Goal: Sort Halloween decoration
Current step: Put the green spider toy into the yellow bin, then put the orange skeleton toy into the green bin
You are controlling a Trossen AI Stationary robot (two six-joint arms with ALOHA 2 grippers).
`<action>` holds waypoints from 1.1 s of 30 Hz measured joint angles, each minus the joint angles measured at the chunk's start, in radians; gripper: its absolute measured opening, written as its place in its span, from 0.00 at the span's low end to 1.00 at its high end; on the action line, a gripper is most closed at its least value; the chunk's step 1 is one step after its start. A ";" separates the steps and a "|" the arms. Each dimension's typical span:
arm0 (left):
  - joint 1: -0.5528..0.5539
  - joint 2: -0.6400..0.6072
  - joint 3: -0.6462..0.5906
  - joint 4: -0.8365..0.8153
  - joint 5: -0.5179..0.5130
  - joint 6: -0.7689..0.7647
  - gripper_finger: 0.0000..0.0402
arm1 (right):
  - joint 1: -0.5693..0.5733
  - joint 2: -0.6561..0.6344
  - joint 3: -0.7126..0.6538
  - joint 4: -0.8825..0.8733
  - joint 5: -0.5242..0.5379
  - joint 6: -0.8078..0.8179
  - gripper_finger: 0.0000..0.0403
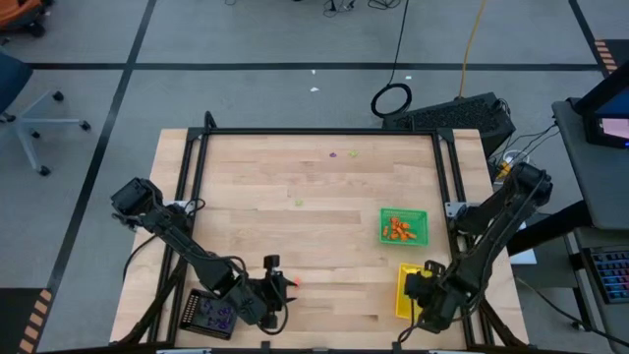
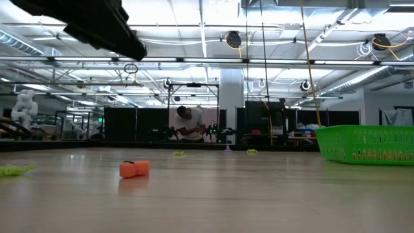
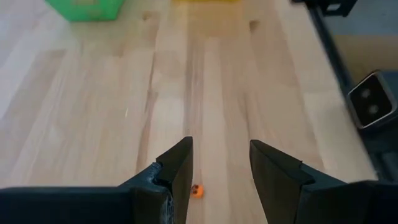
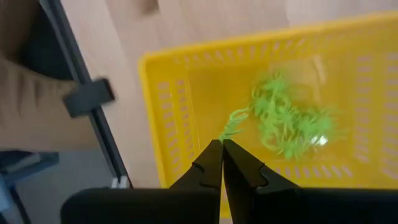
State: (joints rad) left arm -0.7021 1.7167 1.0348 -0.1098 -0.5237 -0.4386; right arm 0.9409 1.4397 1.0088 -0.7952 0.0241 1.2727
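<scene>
The left hand [image 3: 219, 171] hovers with fingers parted well above the worktop [image 1: 295, 226], near the black tray [image 1: 210, 315] of purple trinkets. A small orange trinket [image 3: 196, 191] lies well below its fingertips, so the hand looks set to close on it for the green tray [image 1: 421, 213], which already holds orange pieces and sits well apart across the worktop from the black tray. The right hand [image 4: 222, 149] hangs closed over the yellow tray [image 4: 168, 118], just in front of the green tray. A lime green trinket [image 4: 233, 124] sits at its fingertips; whether it is pinched, I cannot tell. More lime pieces [image 4: 286, 118] lie inside. A few strays [image 1: 343, 153] remain at the worktop's far edge.
</scene>
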 joint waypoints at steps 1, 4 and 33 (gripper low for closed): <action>0.002 0.000 0.000 -0.013 0.005 -0.010 0.39 | -0.003 0.015 0.000 0.000 -0.020 0.000 0.00; 0.012 0.000 0.000 -0.041 0.033 -0.052 0.39 | -0.012 0.046 0.000 -0.006 -0.054 0.011 0.00; 0.019 0.182 0.000 0.006 -0.085 -0.238 0.60 | -0.022 -0.064 0.000 -0.025 0.113 -0.027 0.26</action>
State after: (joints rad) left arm -0.6827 1.8987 1.0344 -0.1042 -0.6088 -0.6770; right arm 0.9184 1.3762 1.0084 -0.8204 0.1375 1.2461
